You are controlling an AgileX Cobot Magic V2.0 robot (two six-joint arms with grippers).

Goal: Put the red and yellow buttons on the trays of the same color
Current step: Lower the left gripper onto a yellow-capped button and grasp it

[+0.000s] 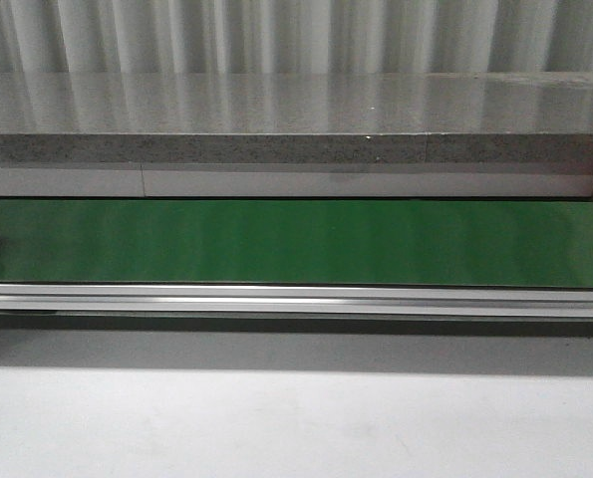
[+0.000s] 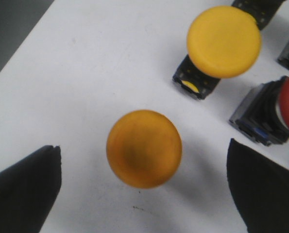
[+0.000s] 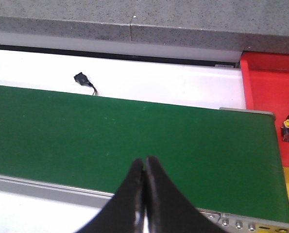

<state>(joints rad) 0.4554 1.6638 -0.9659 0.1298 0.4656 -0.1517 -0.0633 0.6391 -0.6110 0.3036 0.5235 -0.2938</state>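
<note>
Yellow button (image 2: 144, 148) unlabelled, between open left tool (image 2: 144, 187) fingers.

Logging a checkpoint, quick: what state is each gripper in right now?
Left gripper: open, holding nothing, a yellow button between its fingers.
Right gripper: closed, empty, above the green belt.

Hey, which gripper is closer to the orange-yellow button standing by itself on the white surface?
Left. The left gripper is open with the orange-yellow button between its fingers. The right gripper is shut over the green conveyor belt, with no such button in its view.
</note>
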